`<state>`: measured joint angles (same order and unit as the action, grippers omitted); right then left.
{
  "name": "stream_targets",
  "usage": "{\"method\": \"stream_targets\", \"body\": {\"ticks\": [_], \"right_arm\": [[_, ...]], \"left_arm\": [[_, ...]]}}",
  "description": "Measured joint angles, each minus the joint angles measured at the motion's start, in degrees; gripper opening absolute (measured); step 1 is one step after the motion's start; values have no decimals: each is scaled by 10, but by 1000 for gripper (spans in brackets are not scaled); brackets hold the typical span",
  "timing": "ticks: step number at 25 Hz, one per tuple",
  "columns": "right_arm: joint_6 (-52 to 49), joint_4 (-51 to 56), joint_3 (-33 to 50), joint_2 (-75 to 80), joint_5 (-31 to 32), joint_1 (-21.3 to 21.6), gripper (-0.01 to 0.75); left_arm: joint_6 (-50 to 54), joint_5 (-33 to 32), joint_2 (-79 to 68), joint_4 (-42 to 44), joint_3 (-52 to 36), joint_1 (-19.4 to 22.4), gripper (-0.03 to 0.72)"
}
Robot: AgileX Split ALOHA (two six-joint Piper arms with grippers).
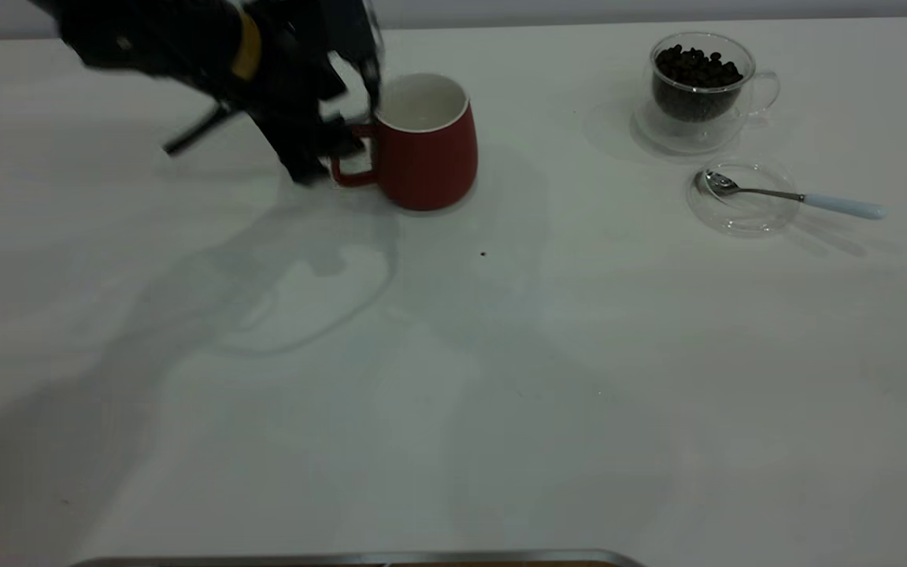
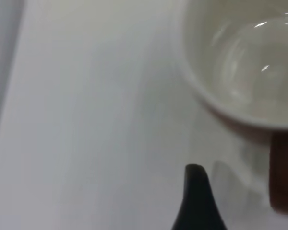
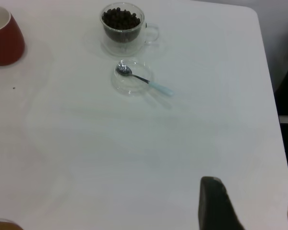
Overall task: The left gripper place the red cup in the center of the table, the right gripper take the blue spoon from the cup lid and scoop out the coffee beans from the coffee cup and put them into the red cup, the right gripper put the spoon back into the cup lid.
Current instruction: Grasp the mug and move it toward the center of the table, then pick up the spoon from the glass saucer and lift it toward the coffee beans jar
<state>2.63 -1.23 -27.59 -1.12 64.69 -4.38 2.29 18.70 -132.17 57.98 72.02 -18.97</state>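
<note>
The red cup [image 1: 427,144], white inside and empty, stands upright on the table left of centre, its handle towards my left gripper [image 1: 346,146]. In the left wrist view the cup [image 2: 245,72] is close; one black fingertip [image 2: 197,191] stands apart from the handle [image 2: 283,177], so the gripper is open beside the handle. The glass coffee cup [image 1: 697,87] full of beans stands at the far right. The blue-handled spoon [image 1: 796,197] lies with its bowl in the clear cup lid [image 1: 741,206]. My right gripper [image 3: 252,203] is open and empty, high over the table's right side.
A tiny dark speck [image 1: 483,254] lies on the white table in front of the red cup. A metal edge [image 1: 359,558] shows at the table's near side. The table's right edge [image 3: 271,96] shows in the right wrist view.
</note>
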Motion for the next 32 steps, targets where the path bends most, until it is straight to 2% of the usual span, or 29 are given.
{"method": "stream_targets", "body": {"ticks": [10, 14, 20, 27, 29, 32], "right_arm": [[0, 0, 0, 0, 0, 0, 402], [0, 0, 0, 0, 0, 0, 402], [0, 0, 0, 0, 0, 0, 402], [0, 0, 0, 0, 0, 0, 402], [0, 0, 0, 0, 0, 0, 402], [0, 0, 0, 0, 0, 0, 402]], "left_arm": [[332, 34, 93, 309, -33, 7, 590], [491, 29, 147, 366, -39, 7, 590], [730, -36, 347, 435, -39, 6, 590], [768, -91, 530, 437, -40, 6, 590], [730, -126, 556, 437, -45, 6, 590], [604, -235, 581, 435, -58, 6, 590]]}}
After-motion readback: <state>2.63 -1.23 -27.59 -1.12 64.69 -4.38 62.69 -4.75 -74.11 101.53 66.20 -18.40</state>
